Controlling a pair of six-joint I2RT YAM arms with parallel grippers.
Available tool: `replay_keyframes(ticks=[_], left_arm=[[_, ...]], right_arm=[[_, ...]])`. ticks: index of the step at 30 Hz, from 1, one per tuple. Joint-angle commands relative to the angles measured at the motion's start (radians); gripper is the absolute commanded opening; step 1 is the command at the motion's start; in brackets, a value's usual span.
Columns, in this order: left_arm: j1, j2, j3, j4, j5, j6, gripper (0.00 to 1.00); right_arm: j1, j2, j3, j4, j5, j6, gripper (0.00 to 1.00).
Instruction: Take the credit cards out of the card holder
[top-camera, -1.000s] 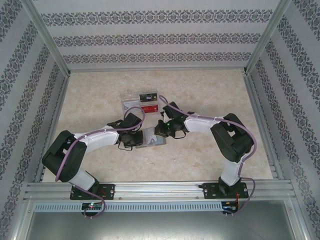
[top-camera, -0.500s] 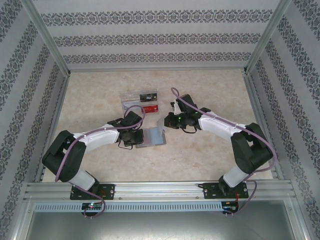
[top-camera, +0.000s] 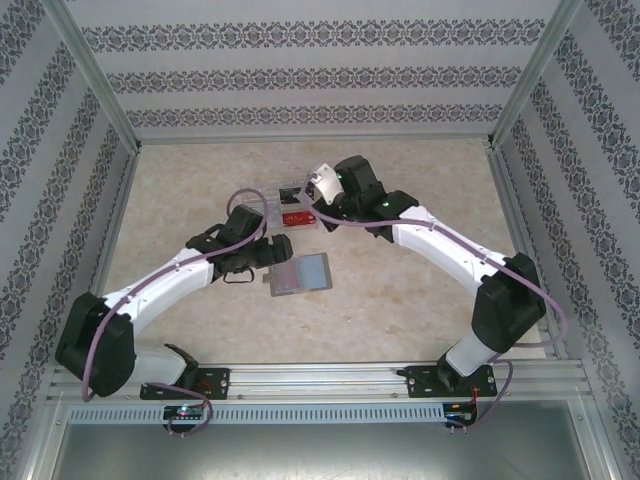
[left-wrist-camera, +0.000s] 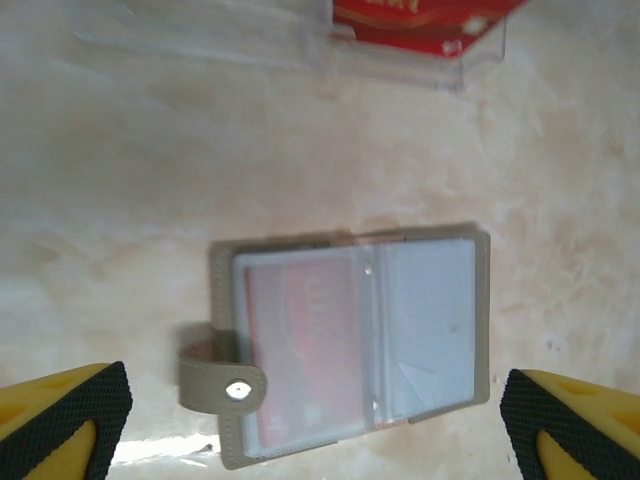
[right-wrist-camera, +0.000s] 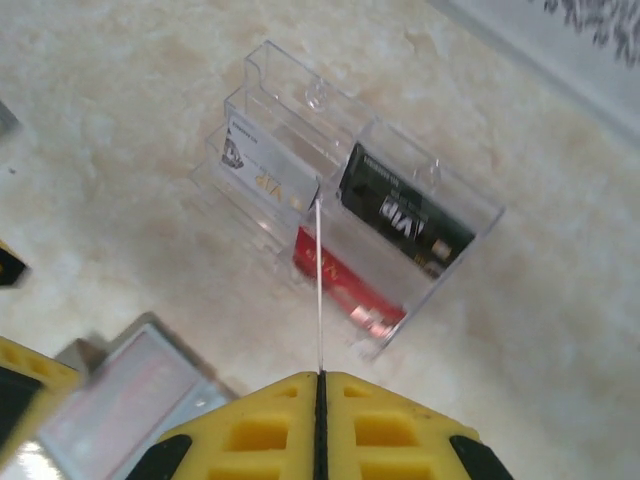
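The card holder (left-wrist-camera: 350, 340) lies open on the table, a red card (left-wrist-camera: 300, 350) behind its translucent left sleeve; it also appears as the card holder (top-camera: 300, 273) and the card holder (right-wrist-camera: 120, 395). My left gripper (left-wrist-camera: 315, 430) hovers open above it, fingers (left-wrist-camera: 60, 415) wide on either side, and shows as the left gripper (top-camera: 266, 250) beside the holder. My right gripper (right-wrist-camera: 320, 380) is shut on a whitish card (right-wrist-camera: 318, 290), seen edge-on, above the clear tray (right-wrist-camera: 455, 255). From above, the right gripper (top-camera: 322, 186) hangs over the tray's right end.
The clear plastic tray (top-camera: 262, 193) stands behind the holder and holds a whitish card (right-wrist-camera: 262, 160), a black card (right-wrist-camera: 400, 210) and a red card (right-wrist-camera: 340, 275). Patterned walls and metal rails close in the marble table (top-camera: 420, 320).
My right gripper has lifted away from the card holder with the whitish card and swung back over the tray. My left gripper has opened and lifted toward the back, and the holder lies flat.
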Motion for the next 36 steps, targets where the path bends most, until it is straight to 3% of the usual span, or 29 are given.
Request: replay_keyframes(ticks=[1,6,12,21,36], left_arm=[[0.036,-0.077,0.034,-0.094,-0.118,-0.004,1.0],[0.125,-0.162,0.049,-0.158,-0.164,-0.01,1.0],[0.191,-0.186,0.141,-0.251,-0.199,0.031,1.0],[0.277,-0.233,0.15,-0.309,-0.218,0.036,1.0],[0.313,-0.284,0.131,-0.361,-0.22,0.042,1.0]], right_arm=[[0.018,0.077,0.075,-0.02,0.117,-0.319,0.0],[0.039,0.195,0.198,-0.012,0.191,-0.485,0.0],[0.045,0.292,0.305,-0.029,0.19,-0.6,0.0],[0.091,0.415,0.469,-0.129,0.093,-0.605,0.0],[0.139,0.578,0.592,-0.14,0.046,-0.61,0.0]])
